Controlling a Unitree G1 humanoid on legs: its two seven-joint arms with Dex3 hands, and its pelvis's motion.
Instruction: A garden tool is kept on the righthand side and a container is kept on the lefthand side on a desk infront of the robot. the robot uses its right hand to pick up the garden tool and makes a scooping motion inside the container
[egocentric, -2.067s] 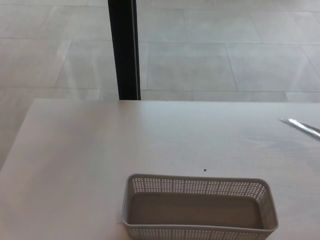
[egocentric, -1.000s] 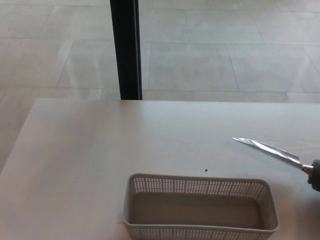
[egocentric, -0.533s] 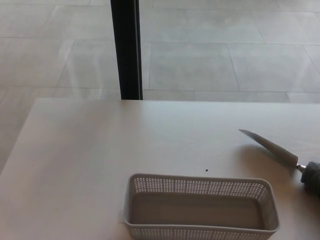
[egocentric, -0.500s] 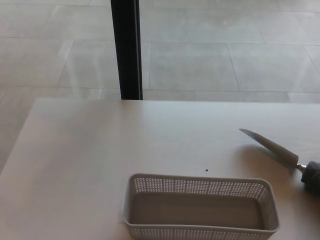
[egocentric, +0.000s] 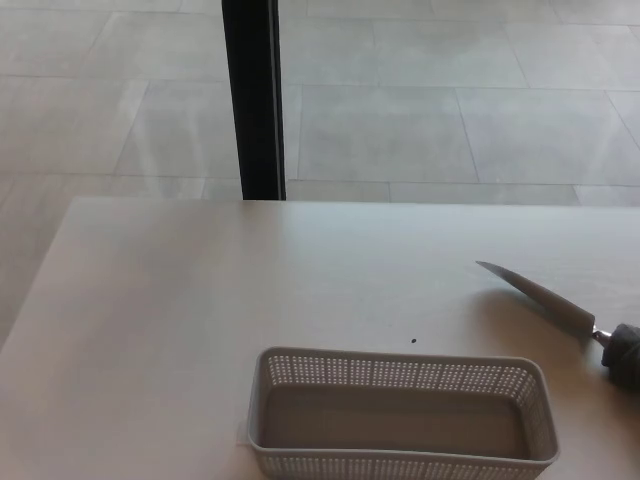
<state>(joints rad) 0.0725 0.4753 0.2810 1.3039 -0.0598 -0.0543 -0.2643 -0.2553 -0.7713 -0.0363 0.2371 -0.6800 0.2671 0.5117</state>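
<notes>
At the far right edge of your head view, a small dark rounded shape (egocentric: 625, 352) pokes into the picture; it may be part of your right hand or the tool's grip, and you cannot tell which, nor whether any fingers are closed around it. Your left hand does not appear anywhere. From that dark shape a narrow silvery blade, the garden tool (egocentric: 535, 295), runs up and to the left, tapering to a point over the right part of the desk (egocentric: 180, 300). A soft shadow lies on the desk just beneath the blade, so it appears to sit slightly above the surface, though you cannot be sure. The tool is outside the container and apart from it, with its tip above and a little left of the container's far right corner. The container (egocentric: 400, 415), a pale rectangular basket with perforated walls, sits at the near edge of the desk, a little right of centre, with its near wall cut by the bottom of the picture. A tiny dark speck (egocentric: 414, 341) marks the desk just beyond the far rim. The desk stretches wide to the left and back to its far edge. Beyond it are pale floor tiles (egocentric: 450, 110) and a black upright post (egocentric: 253, 100).
</notes>
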